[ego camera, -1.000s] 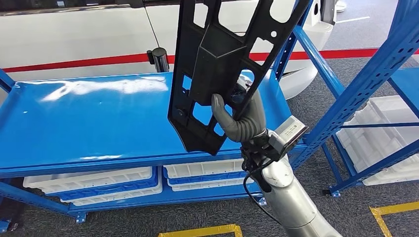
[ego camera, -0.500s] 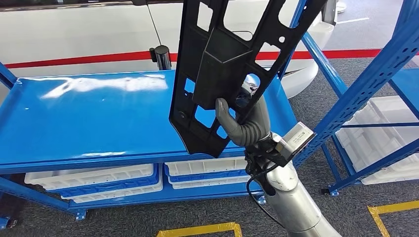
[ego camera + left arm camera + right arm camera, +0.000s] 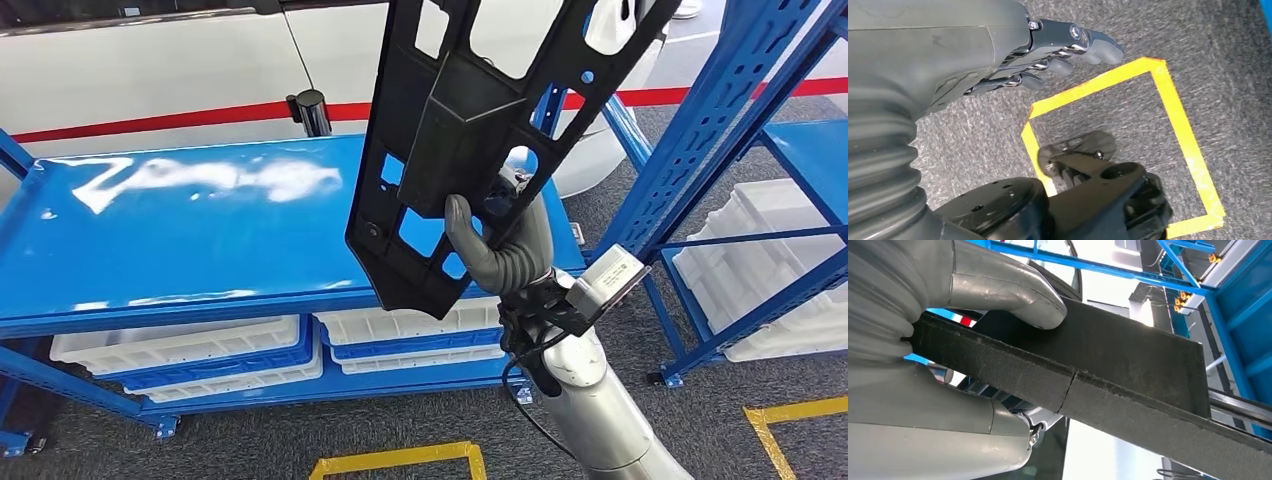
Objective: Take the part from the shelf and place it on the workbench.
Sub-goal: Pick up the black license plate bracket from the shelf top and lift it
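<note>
A long black plastic part (image 3: 470,130) with several cut-out windows is held up in the air, tilted, its top leaving the head view. My right hand (image 3: 500,245) grips its lower middle, thumb across the front face. In the right wrist view the thumb (image 3: 1008,290) presses on the part's dark edge (image 3: 1088,375). Below and behind the part lies the blue workbench (image 3: 180,240), its top bare and glossy. My left hand (image 3: 1058,45) hangs over the grey floor, fingers apart and holding nothing.
Blue rack uprights (image 3: 700,130) stand at the right, close to the part, with white bins (image 3: 760,260) under them. More white bins (image 3: 190,350) sit beneath the workbench. Yellow tape marks (image 3: 400,460) the floor. A white car body (image 3: 150,70) stands behind the bench.
The whole scene has shifted a little leftward and the rack upright sits nearer the centre, so the camera moved. The part stays in my right hand, carried slightly rightward.
</note>
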Robot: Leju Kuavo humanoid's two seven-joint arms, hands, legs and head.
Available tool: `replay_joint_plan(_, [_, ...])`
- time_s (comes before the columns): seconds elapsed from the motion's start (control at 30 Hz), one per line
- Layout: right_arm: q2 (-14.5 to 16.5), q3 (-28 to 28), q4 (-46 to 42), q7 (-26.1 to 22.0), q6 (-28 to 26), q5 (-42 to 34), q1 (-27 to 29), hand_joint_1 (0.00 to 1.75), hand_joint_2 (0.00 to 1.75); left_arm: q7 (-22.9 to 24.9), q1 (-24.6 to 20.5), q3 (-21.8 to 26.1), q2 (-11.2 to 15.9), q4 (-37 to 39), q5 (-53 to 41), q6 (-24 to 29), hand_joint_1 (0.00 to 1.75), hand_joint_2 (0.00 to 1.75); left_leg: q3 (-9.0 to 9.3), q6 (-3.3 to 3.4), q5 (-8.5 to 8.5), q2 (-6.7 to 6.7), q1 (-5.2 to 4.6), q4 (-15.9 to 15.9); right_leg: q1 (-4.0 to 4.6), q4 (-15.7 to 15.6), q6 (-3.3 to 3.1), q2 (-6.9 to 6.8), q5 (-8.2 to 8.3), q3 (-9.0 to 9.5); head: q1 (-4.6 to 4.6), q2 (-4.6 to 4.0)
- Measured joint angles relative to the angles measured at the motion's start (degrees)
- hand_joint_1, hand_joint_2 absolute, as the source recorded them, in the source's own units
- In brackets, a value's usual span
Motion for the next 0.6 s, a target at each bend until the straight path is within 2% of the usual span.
replay_joint_plan(0.03, [0.0, 0.0, 0.0, 0.0, 0.0, 0.0, 0.1, 1.75, 1.75, 0.0, 0.0, 0.0, 0.0, 0.0, 0.0, 0.0, 0.00, 1.75, 1.98, 0.04, 1.13, 0.02, 0.04, -2.5, -0.01, 0.1, 0.08, 0.00, 0.11, -0.12, -0.01, 0.00])
replay_joint_plan(0.1, [0.0, 0.0, 0.0, 0.0, 0.0, 0.0, 0.1, 1.75, 1.75, 0.0, -0.1, 0.0, 0.0, 0.0, 0.0, 0.0, 0.00, 1.75, 7.46, 0.23, 3.77, 0.02, 0.08, -11.0, 0.11, 0.3, 0.26, 0.01, 0.25, -0.31, -0.01, 0.00])
replay_joint_plan(0.13, [0.0, 0.0, -0.1, 0.0, 0.0, 0.0, 0.1, 1.75, 1.75, 0.0, -0.1, 0.0, 0.0, 0.0, 0.0, 0.0, 0.00, 1.75, 9.21, 0.46, 4.50, -0.03, 0.04, -14.1, 0.26, 0.5, 0.41, 0.01, 0.33, -0.49, 0.03, 0.00])
replay_joint_plan(0.17, [0.0, 0.0, -0.1, 0.0, 0.0, 0.0, 0.1, 1.75, 1.75, 0.0, -0.2, 0.0, 0.0, 0.0, 0.0, 0.0, 0.00, 1.75, 9.98, 0.73, 4.75, -0.09, -0.06, -15.8, 0.41, 0.6, 0.64, 0.00, 0.47, -0.71, 0.06, 0.00])
replay_joint_plan(0.27, [0.0, 0.0, -0.2, 0.0, 0.0, 0.1, 0.1, 1.75, 1.75, 0.0, -0.1, 0.0, 0.0, 0.1, 0.0, 0.0, 0.00, 1.75, 9.32, 1.94, 5.31, -0.11, -0.34, -16.1, 0.37, 0.7, 1.60, 0.01, 0.91, -1.48, 0.08, 0.00])
replay_joint_plan(0.3, [0.0, 0.0, -0.2, 0.0, 0.0, 0.2, 0.1, 1.75, 1.75, 0.0, -0.2, 0.0, 0.0, 0.1, 0.0, 0.0, 0.00, 1.75, 9.06, 2.47, 5.66, -0.06, -0.29, -16.2, 0.33, 1.3, 1.74, 0.02, 0.39, -2.00, 0.11, 0.00])
replay_joint_plan(0.37, [-0.1, -0.1, -0.2, 0.0, 0.0, 0.4, 0.1, 1.75, 1.75, -0.1, -0.3, 0.1, 0.0, 0.1, 0.0, 0.0, 0.00, 1.75, 8.30, 3.45, 6.42, 0.06, -0.12, -16.4, 0.29, 5.9, 1.47, 0.06, -2.65, -4.28, 0.22, 0.00])
replay_joint_plan(0.43, [-0.1, -0.1, -0.1, 0.1, -0.2, 0.6, 0.1, 1.75, 1.75, -0.2, -0.3, 0.1, 0.0, 0.1, 0.0, 0.1, 0.00, 1.75, 7.22, 3.86, 7.12, 0.06, -0.25, -16.4, 0.27, 13.5, 1.15, 0.07, -6.51, -7.31, 0.30, 0.00])
replay_joint_plan(0.47, [-0.1, -0.1, -0.1, 0.4, -0.4, 0.9, 0.1, 1.75, 1.75, -0.2, -0.3, 0.1, 0.0, 0.1, 0.0, 0.1, 0.00, 1.75, 6.68, 3.88, 7.51, 0.06, -0.33, -16.4, 0.27, 16.3, 1.26, 0.07, -7.61, -8.18, 0.30, 0.00])
replay_joint_plan(0.5, [-0.1, -0.1, -0.1, 0.7, -0.9, 1.2, 0.1, 1.75, 1.75, -0.2, -0.3, 0.2, 0.0, 0.1, 0.0, 0.2, 0.00, 1.75, 6.16, 3.87, 7.90, 0.06, -0.41, -16.4, 0.28, 17.1, 1.54, 0.07, -7.85, -8.01, 0.31, 0.00])
replay_joint_plan(0.53, [-0.1, -0.1, -0.1, 1.0, -1.4, 1.6, 0.1, 1.75, 1.75, -0.2, -0.3, 0.2, 0.0, 0.1, -0.1, 0.2, 0.00, 1.75, 5.66, 3.80, 8.32, 0.03, -0.47, -16.4, 0.31, 15.4, 1.92, 0.07, -7.24, -6.49, 0.31, 0.00])
replay_joint_plan(0.6, [-0.1, -0.1, -0.1, 1.7, -2.2, 2.1, 0.0, 1.75, 1.75, -0.2, -0.3, 0.2, -0.1, 0.2, -0.1, 0.3, 0.00, 1.75, 4.92, 3.54, 9.08, -0.07, -0.55, -16.4, 0.50, 6.9, 2.23, 0.07, -5.22, -0.86, 0.32, 0.00])
